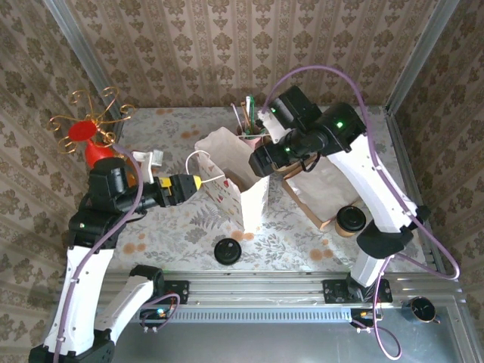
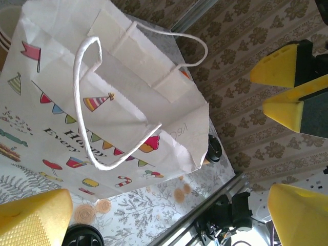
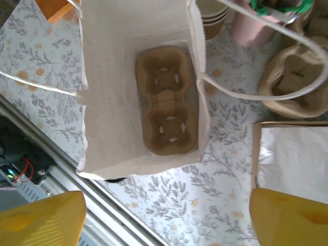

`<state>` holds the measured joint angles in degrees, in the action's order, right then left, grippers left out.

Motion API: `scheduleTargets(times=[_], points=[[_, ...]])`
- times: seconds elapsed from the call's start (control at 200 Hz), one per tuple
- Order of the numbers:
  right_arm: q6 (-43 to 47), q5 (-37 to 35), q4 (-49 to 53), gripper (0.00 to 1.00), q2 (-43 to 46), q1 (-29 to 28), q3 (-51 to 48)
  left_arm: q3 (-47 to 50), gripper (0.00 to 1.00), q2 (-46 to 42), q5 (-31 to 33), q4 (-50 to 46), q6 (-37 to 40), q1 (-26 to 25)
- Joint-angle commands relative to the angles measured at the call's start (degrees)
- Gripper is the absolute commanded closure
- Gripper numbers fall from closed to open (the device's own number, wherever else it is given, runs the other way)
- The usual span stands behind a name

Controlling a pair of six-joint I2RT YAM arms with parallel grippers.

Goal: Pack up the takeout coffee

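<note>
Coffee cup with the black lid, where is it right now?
In the top view, the takeout coffee stands on the table's right side near the front edge, beside the right arm, outside the white bag to its left.

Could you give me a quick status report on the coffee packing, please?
Left gripper open beside the bag; right gripper open above it. Takeout coffee on the table, outside the bag. Carrier inside empty; bag mouth unblocked.
</note>
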<state>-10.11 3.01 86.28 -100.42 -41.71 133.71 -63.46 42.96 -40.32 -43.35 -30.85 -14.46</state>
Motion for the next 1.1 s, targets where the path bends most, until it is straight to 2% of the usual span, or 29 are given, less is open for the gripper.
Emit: scheduleTargets(times=[0.0,0.13,0.23,0.57,1.095], points=[[1.4,1.0,2.7,0.25,-4.3,-1.6,4.0,2.0,0.03,-1.3,-2.2,1.5,-1.6,0.5],[1.7,0.9,3.7,0.42,-8.9,-2.9,8.0,2.9,0.04,-2.0,-2.5,1.2,-1.5,0.5],[1.7,1.3,3.8,0.5,-10.9,-3.5,8.5,2.9,0.05,-2.0,-2.9,0.9,-1.6,0.5],[2.0,0.3,4.6,0.58,-13.8,-4.4,6.5,4.6,0.08,-2.2,-3.8,2.7,-2.6,0.5],[1.9,-1.2,5.3,0.59,-13.1,-4.7,4.5,4.6,0.09,-2.1,-3.7,2.9,-2.9,0.5]])
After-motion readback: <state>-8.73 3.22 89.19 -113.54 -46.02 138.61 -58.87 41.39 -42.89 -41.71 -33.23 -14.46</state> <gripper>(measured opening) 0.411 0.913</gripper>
